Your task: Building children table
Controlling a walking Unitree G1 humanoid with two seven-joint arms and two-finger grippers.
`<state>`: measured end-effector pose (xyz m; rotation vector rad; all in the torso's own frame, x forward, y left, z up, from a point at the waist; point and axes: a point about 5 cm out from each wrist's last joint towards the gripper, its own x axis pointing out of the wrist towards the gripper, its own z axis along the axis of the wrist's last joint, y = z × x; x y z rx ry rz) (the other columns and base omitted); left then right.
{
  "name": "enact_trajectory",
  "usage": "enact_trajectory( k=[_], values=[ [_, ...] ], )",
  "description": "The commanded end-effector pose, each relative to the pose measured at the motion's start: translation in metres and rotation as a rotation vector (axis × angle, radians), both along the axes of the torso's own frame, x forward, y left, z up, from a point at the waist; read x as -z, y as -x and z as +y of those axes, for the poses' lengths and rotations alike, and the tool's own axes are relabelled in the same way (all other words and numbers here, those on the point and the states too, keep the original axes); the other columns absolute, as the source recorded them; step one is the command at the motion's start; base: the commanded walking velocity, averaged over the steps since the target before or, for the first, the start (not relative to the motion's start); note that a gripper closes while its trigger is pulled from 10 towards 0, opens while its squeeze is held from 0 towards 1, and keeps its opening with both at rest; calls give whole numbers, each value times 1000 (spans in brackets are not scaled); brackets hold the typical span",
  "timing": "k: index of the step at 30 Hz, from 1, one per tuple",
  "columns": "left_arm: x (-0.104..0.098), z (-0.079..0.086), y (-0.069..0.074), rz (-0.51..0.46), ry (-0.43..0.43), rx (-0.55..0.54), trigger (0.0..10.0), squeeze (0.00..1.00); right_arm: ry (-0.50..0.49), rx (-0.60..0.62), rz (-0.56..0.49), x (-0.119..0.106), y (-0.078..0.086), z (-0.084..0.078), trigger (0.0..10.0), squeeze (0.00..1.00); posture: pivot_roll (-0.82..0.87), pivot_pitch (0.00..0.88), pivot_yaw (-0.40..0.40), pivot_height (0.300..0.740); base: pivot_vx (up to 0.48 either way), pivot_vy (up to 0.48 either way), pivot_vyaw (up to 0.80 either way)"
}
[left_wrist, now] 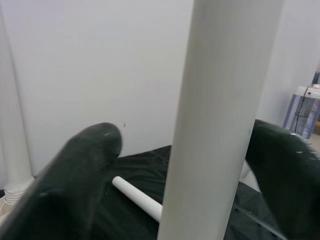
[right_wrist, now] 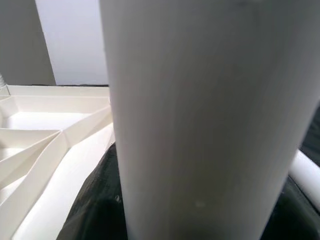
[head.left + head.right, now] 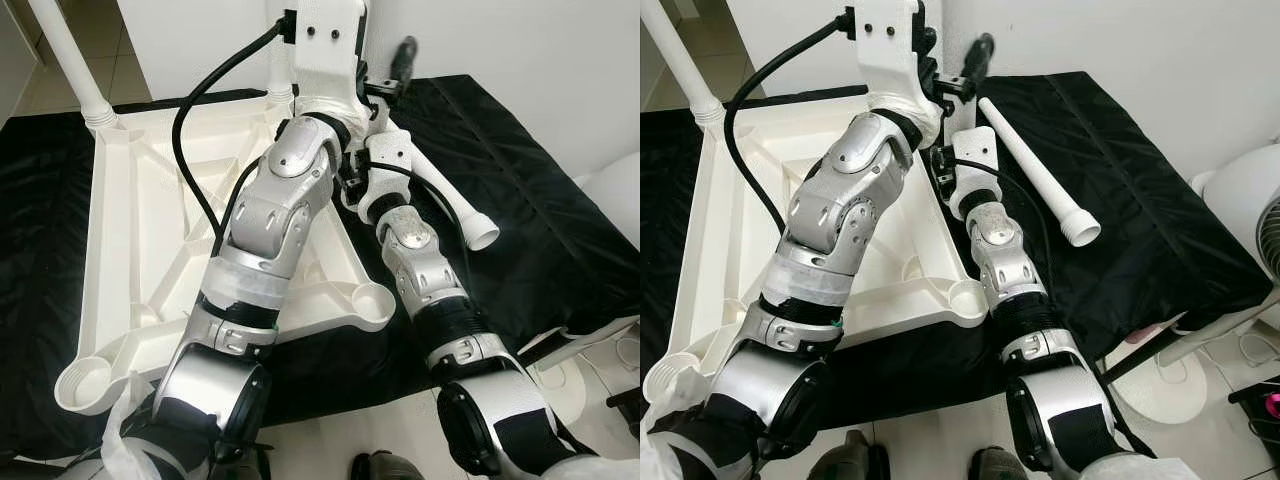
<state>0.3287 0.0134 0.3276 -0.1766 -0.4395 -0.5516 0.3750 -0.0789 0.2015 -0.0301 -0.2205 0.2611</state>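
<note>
The white table top (image 3: 150, 230) lies upside down on a black cloth. One white leg (image 3: 70, 60) stands in its far left corner socket. To the right of the table top another upright leg (image 1: 220, 110) passes between the black fingers (image 1: 75, 180) of my left gripper (image 1: 195, 145), which is open, with a gap on one side. My right gripper (image 3: 385, 75) reaches the same leg, and that leg (image 2: 200, 125) shows very close in the right wrist view. A third leg (image 3: 450, 200) lies loose on the cloth to the right.
The black cloth (image 3: 540, 230) covers a low platform against a white wall. The two near corner sockets (image 3: 85, 380) of the table top have no legs in them. A white fan (image 3: 1250, 200) and cables stand at the right on the floor.
</note>
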Motion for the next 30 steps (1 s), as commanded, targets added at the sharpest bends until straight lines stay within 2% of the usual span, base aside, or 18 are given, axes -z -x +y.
enact_trajectory(
  k=[1, 4, 5, 8, 10, 13, 17, 22, 27, 30],
  values=[
    [0, -4, 4, -27, -14, 54, 10000, 1000, -38, 2, 14, 0, 1, 0, 10000, 0, -65, 33, 7, 740, 0, 0, 0],
    [0, -5, 7, -51, -34, 61, 10000, 1000, -92, 5, 37, 0, 2, -2, 10000, 0, -64, 34, 10, 740, 0, 0, 0],
    [0, -5, 11, -75, -49, 68, 10000, 0, -139, 13, 54, 0, 2, -4, 10000, 0, -63, 34, 10, 740, 0, 0, 0],
    [-2, -3, 15, -93, -32, 94, 10000, 0, -179, 36, 64, 1, 2, -10, 10000, 0, -62, 35, 11, 740, 0, 0, 0],
    [-3, 3, 19, -101, -5, 115, 10000, 0, -210, 74, 72, 2, 4, -20, 10000, 0, -62, 35, 11, 740, 0, 0, 0],
    [3, 13, 16, -83, -12, 77, 10000, 0, -225, 109, 74, 7, 8, -30, 10000, 0, -57, 36, 14, 740, 0, 0, 0],
    [13, 20, 14, -64, -28, 47, 10000, 0, -181, 127, 38, 8, 13, -34, 10000, 0, -58, 36, 16, 740, 0, 0, 0],
    [25, 25, 13, -39, -62, 7, 10000, 0, -185, 121, 38, 11, 19, -35, 10000, 0, -58, 36, 19, 740, 0, 0, 0],
    [50, 41, 11, 30, -105, -89, 10000, 0, -190, 103, 61, 18, 33, -40, 10000, 0, -57, 38, 22, 740, 0, 0, 0],
    [53, 45, 10, 41, -108, -108, 10000, 0, -190, 101, 64, 18, 34, -40, 10000, 0, -59, 38, 23, 740, 0, 0, 0]
  ],
)
